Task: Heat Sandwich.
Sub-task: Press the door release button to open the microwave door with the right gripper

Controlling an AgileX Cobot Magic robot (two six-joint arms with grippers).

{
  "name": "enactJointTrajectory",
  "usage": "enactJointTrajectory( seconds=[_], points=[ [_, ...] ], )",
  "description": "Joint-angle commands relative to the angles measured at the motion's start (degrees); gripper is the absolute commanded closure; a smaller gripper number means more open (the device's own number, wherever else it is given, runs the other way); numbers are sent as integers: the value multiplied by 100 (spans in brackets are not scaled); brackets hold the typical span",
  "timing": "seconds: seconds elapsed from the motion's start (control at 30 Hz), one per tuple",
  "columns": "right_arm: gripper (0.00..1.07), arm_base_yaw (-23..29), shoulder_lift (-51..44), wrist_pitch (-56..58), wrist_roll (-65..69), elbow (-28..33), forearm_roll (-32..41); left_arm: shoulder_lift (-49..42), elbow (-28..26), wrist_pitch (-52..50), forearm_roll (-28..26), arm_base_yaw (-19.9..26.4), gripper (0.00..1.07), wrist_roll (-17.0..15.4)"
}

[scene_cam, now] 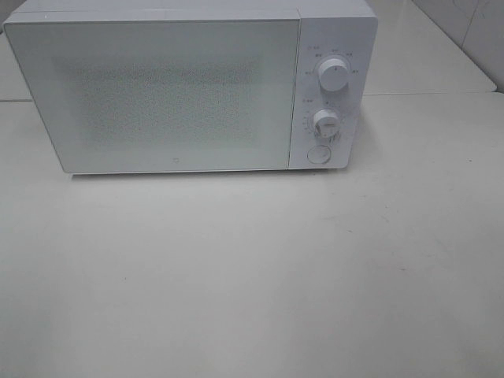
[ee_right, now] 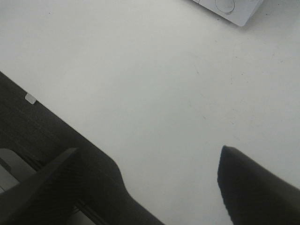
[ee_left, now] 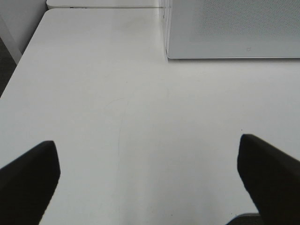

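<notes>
The sandwich is out of view in all three views. A white microwave (scene_cam: pixel 157 90) stands at the back of the white table (scene_cam: pixel 252 276) with its door shut. Its two knobs (scene_cam: pixel 334 75) and round button (scene_cam: pixel 317 153) are on the right side. Neither arm shows in the exterior high view. My left gripper (ee_left: pixel 147 154) is open over bare table, with the microwave's (ee_left: pixel 234 28) lower front ahead of it. My right gripper (ee_right: pixel 150 154) is open with nothing between its fingers, near the table's edge, and the microwave's corner (ee_right: pixel 225 7) shows beyond it.
The table's left edge (ee_left: pixel 18 65) drops off beside a second white table (ee_left: pixel 103 3) behind it. In the right wrist view dark floor (ee_right: pixel 42 126) lies past the table's edge. A seam (scene_cam: pixel 425 93) between tables runs behind the microwave.
</notes>
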Motion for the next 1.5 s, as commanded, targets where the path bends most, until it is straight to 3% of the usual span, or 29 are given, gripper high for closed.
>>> enactJointTrajectory(
  seconds=[0.03, 0.07, 0.17, 0.37, 0.77, 1.03, 1.5],
  points=[
    [31, -464, -390, 149, 103, -29, 11, -115, 6, -63, 0, -29, 9, -23],
    [31, -464, -390, 149, 103, -29, 11, -115, 6, -63, 0, -29, 9, -23],
    [31, -1186, -922, 212, 0, -29, 6, -115, 6, -63, 0, -29, 9, -23],
    [31, -1782, -1593, 269, 57, 23, -11, -115, 6, -63, 0, -29, 9, -23],
    [31, -2882, -3214, 264, 57, 934, -6, -115, 6, -63, 0, -29, 9, -23],
    [31, -3289, -3650, 298, 57, 1071, -6, -115, 6, -63, 0, -29, 9, -23],
    [31, -3306, -3650, 281, 57, 1060, 23, -103, 6, -63, 0, -29, 9, -23]
  ],
)
